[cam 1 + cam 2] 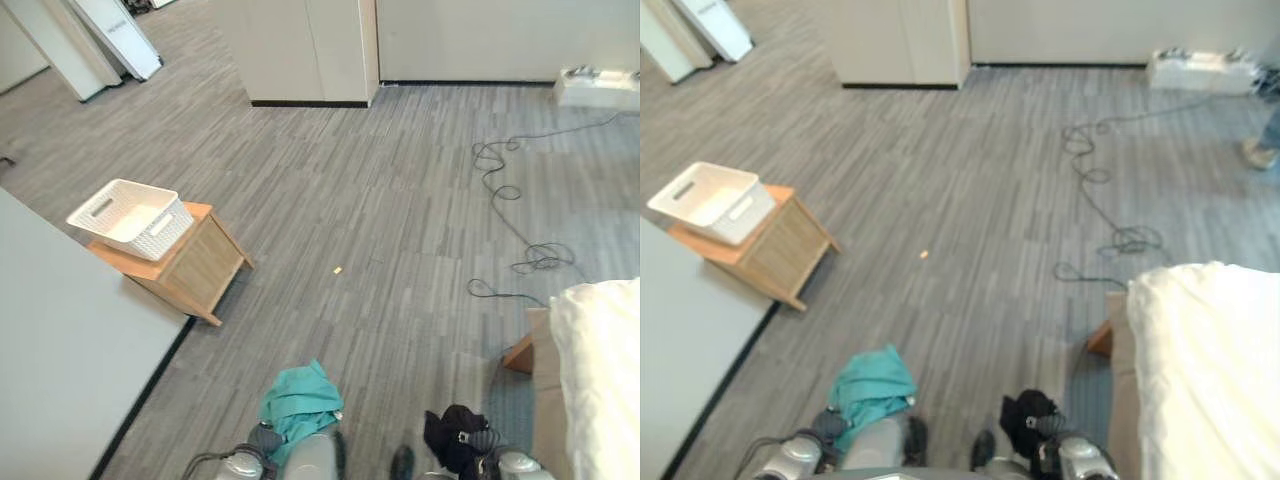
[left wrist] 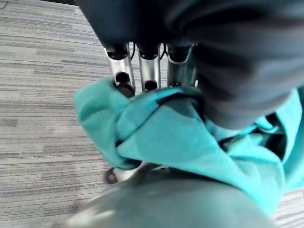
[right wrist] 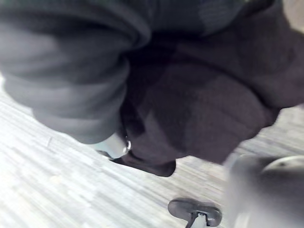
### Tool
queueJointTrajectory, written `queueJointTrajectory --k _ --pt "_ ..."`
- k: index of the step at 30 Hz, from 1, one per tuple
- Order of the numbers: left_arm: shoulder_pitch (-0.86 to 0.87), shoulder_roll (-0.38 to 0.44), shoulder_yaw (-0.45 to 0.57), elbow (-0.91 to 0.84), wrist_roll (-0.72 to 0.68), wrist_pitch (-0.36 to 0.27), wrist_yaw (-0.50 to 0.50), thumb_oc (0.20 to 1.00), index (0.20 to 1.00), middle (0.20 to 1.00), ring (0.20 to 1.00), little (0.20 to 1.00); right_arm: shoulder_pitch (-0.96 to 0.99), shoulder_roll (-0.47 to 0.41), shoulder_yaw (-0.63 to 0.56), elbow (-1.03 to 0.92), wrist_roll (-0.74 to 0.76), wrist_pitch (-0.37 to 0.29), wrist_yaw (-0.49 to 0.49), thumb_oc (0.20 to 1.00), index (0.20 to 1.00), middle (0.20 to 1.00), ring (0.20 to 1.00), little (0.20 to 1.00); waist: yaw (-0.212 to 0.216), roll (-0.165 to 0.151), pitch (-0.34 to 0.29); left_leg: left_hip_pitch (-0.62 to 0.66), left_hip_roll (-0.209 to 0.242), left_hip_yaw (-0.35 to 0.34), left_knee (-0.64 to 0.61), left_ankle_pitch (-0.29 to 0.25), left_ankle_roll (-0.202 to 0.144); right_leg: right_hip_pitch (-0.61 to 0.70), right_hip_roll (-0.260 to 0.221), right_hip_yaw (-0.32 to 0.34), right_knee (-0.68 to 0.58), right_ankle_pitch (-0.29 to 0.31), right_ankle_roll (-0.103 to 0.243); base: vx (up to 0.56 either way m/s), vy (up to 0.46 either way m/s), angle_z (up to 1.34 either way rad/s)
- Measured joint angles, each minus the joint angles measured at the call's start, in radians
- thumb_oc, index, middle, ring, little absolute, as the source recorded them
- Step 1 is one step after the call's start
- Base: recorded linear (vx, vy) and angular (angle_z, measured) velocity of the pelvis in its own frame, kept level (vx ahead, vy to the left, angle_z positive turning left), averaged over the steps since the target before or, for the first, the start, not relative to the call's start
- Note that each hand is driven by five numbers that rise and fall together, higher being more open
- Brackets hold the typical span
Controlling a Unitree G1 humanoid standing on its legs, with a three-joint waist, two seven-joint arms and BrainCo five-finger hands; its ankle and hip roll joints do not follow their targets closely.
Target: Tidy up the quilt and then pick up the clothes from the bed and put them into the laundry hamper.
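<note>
- Low at the robot's front, the left hand has its fingers curled round a teal garment.
- Right hand clutches a black garment, fingers hidden.
- Bed with white quilt lies right.
- Farther left, a white hamper sits on a wooden stand.
- No readable writing.

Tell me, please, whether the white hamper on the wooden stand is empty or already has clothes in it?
Empty as far as it shows: the hamper's visible inside is bare white. The teal garment is in the left hand.
</note>
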Motion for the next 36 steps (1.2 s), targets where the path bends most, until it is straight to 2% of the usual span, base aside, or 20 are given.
queueJointTrajectory --k 2,4,5,6,7,10,11,12,14,15,16,21,23,24,27,28,30,33,34,36 --pt "0.013 -0.003 0.013 0.033 0.0 0.001 -0.006 0.2 0.2 0.2 0.2 0.2 -0.005 0.004 0.024 0.023 -0.001 -0.002 0.01 0.2 0.2 0.2 0.2 0.2 0.012 0.006 -0.005 0.028 -0.023 0.122 -0.278 0.045 0.012 0.063 0.034 -0.032 -0.034 -0.045 0.048 0.7 0.07 0.11" --pt "0.015 0.003 0.033 0.057 0.0 0.01 -0.006 0.2 0.2 0.2 0.2 0.2 -0.011 0.019 0.017 0.022 -0.001 -0.003 0.009 0.2 0.2 0.2 0.2 0.2 0.007 -0.009 0.005 -0.02 -0.013 0.243 -0.29 0.069 0.042 0.103 0.075 -0.057 -0.024 -0.08 0.016 0.67 0.052 0.15" --pt "0.034 0.003 0.047 0.06 0.0 0.01 -0.006 0.2 0.2 0.2 0.2 0.2 -0.013 0.028 0.023 0.025 -0.001 -0.003 0.01 0.2 0.2 0.2 0.2 0.2 0.015 -0.046 0.008 -0.036 -0.039 0.277 -0.286 0.079 0.066 0.144 0.075 -0.044 -0.043 -0.092 0.03 0.97 0.029 0.09" --pt "0.043 0.005 0.058 0.072 0.001 0.008 -0.009 0.2 0.2 0.2 0.2 0.2 -0.01 0.043 0.013 0.031 -0.002 -0.003 0.013 0.2 0.2 0.2 0.2 0.2 0.01 -0.068 0.01 -0.029 -0.072 0.297 -0.237 0.064 0.064 0.187 0.06 -0.045 -0.054 -0.138 0.103 1.14 0.072 0.09" --pt "0.05 0.009 0.108 0.079 0.001 0.025 -0.012 0.2 0.2 0.2 0.2 0.2 -0.008 0.058 0.016 0.05 -0.002 -0.005 0.012 0.2 0.2 0.2 0.2 0.2 0.007 -0.1 0.015 -0.023 -0.105 0.308 -0.175 0.045 0.128 0.206 0.048 -0.052 -0.016 -0.155 0.112 0.69 0.132 0.25" --pt "0.098 0.003 0.06 0.117 0.003 0.028 -0.009 0.2 0.2 0.2 0.2 0.2 0.086 0.06 0.033 0.062 -0.006 0.0 0.014 0.2 0.2 0.2 0.2 0.2 0.043 -0.066 -0.055 0.07 -0.151 0.278 -0.156 -0.035 0.254 0.162 0.093 -0.044 0.28 -0.174 0.161 0.63 0.146 0.09" --pt "0.084 0.026 0.042 0.124 0.003 0.033 -0.014 0.2 0.2 0.2 0.2 0.2 0.095 0.088 0.045 0.062 -0.008 -0.004 0.022 0.2 0.2 0.2 0.2 0.2 0.027 -0.102 -0.047 0.129 -0.182 0.187 -0.181 0.027 0.286 0.048 0.019 -0.075 0.642 -0.164 0.188 0.71 0.114 0.49" --pt "0.078 0.035 0.047 0.124 0.004 0.034 -0.015 0.2 0.2 0.2 0.2 0.2 0.105 0.091 0.046 0.054 -0.009 -0.003 0.028 0.2 0.2 0.2 0.2 0.2 0.018 -0.124 -0.048 0.159 -0.208 0.151 -0.192 0.007 0.296 -0.011 -0.024 -0.076 0.78 -0.162 0.191 1.11 0.079 1.08" --pt "0.009 0.025 -0.003 0.121 0.003 0.045 -0.011 0.2 0.2 0.2 0.2 0.2 0.087 0.075 -0.002 0.041 -0.006 -0.005 0.032 0.2 0.2 0.2 0.2 0.2 -0.046 -0.087 -0.016 0.236 -0.218 -0.001 -0.187 -0.043 0.284 -0.146 -0.056 -0.046 0.966 -0.183 0.157 0.6 -0.043 1.89" --pt "-0.044 0.004 -0.003 0.103 0.0 0.036 -0.01 0.2 0.2 0.2 0.2 0.2 0.054 0.047 -0.012 0.018 -0.008 -0.009 0.031 0.2 0.2 0.2 0.2 0.2 -0.102 -0.028 0.017 0.291 -0.194 -0.111 -0.21 -0.03 0.267 -0.213 -0.041 -0.034 0.885 -0.207 0.122 0.61 -0.247 2.54" --pt "-0.059 -0.006 0.005 0.061 -0.007 0.015 -0.007 0.2 0.2 0.2 0.2 0.2 0.039 0.03 -0.007 0.007 -0.009 -0.011 0.029 0.2 0.2 0.2 0.2 0.2 -0.102 -0.024 0.021 0.339 -0.191 -0.158 -0.232 -0.03 0.262 -0.273 -0.07 0.001 0.796 -0.201 0.135 0.61 -0.246 2.4" --pt "-0.091 -0.012 0.013 0.028 -0.054 -0.003 -0.014 0.2 0.2 0.2 0.2 0.2 0.023 0.021 -0.003 0.008 -0.007 -0.016 0.03 0.2 0.2 0.2 0.2 0.2 -0.112 -0.065 0.008 0.434 -0.16 -0.391 -0.244 -0.134 0.183 -0.322 -0.141 0.291 0.076 -0.046 0.202 0.6 -0.32 1.78" --pt "-0.059 0.0 0.002 0.04 -0.055 -0.006 -0.013 0.2 0.2 0.2 0.2 0.2 0.025 0.055 -0.014 0.025 -0.008 -0.005 0.031 0.2 0.2 0.2 0.2 0.2 -0.101 -0.09 0.004 0.496 -0.126 -0.429 -0.242 -0.173 0.137 -0.315 -0.145 0.311 0.069 0.013 0.195 0.51 -0.337 1.35" --pt "-0.055 -0.002 0.015 0.067 -0.069 -0.006 -0.01 0.2 0.2 0.2 0.2 0.2 0.019 0.06 -0.017 0.034 -0.009 -0.004 0.03 0.2 0.2 0.2 0.2 0.2 -0.11 -0.08 0.003 0.487 -0.096 -0.415 -0.141 -0.21 0.076 -0.292 -0.126 0.298 0.128 0.129 0.177 0.41 -0.364 1.08" --pt "-0.064 -0.02 0.015 0.067 -0.091 -0.006 -0.008 0.2 0.2 0.2 0.2 0.2 0.02 0.048 -0.018 0.045 -0.009 0.002 0.028 0.2 0.2 0.2 0.2 0.2 -0.121 -0.085 0.005 0.339 -0.037 -0.346 0.221 -0.186 0.021 -0.206 -0.114 0.179 0.142 0.122 0.08 0.33 -0.413 1.4" --pt "-0.073 -0.038 0.038 0.06 -0.097 -0.013 -0.009 0.2 0.2 0.2 0.2 0.2 0.016 0.044 -0.01 0.043 -0.008 0.004 0.027 0.2 0.2 0.2 0.2 0.2 -0.097 -0.086 0.007 0.211 -0.003 -0.253 0.426 -0.156 0.025 -0.139 -0.105 0.119 0.1 0.109 0.032 0.38 -0.366 1.23" --pt "-0.079 -0.034 0.049 0.034 -0.095 -0.024 0.005 0.2 0.2 0.2 0.2 0.2 0.004 0.042 -0.004 0.022 -0.007 0.002 0.021 0.2 0.2 0.2 0.2 0.2 -0.079 -0.105 0.014 0.138 0.058 -0.066 0.486 -0.122 0.051 -0.053 -0.092 0.047 0.03 0.098 -0.011 0.4 -0.224 1.03" --pt "-0.09 -0.028 0.072 0.035 -0.092 -0.032 0.023 0.2 0.2 0.2 0.2 0.2 -0.039 0.043 0.026 0.018 -0.003 0.0 0.011 0.2 0.2 0.2 0.2 0.2 -0.054 -0.121 0.018 0.105 0.048 0.137 0.247 -0.11 0.038 0.038 -0.074 -0.037 -0.064 0.086 0.015 0.55 -0.051 0.91" --pt "-0.089 -0.061 0.115 0.071 -0.082 -0.035 0.024 0.2 0.2 0.2 0.2 0.2 -0.044 0.035 0.038 0.041 -0.002 0.002 0.008 0.2 0.2 0.2 0.2 0.2 -0.052 -0.076 0.009 0.105 0.032 0.182 -0.027 -0.092 0.004 0.066 -0.038 -0.111 -0.008 -0.014 0.112 0.85 -0.002 1.21" --pt "-0.088 -0.041 0.121 0.063 -0.085 -0.032 0.025 0.2 0.2 0.2 0.2 0.2 -0.034 0.044 0.023 0.042 -0.002 0.005 0.005 0.2 0.2 0.2 0.2 0.2 -0.019 -0.075 0.001 0.081 0.003 0.198 -0.21 0.021 0.012 0.125 0.005 -0.138 -0.033 -0.047 0.08 0.65 0.075 0.99"
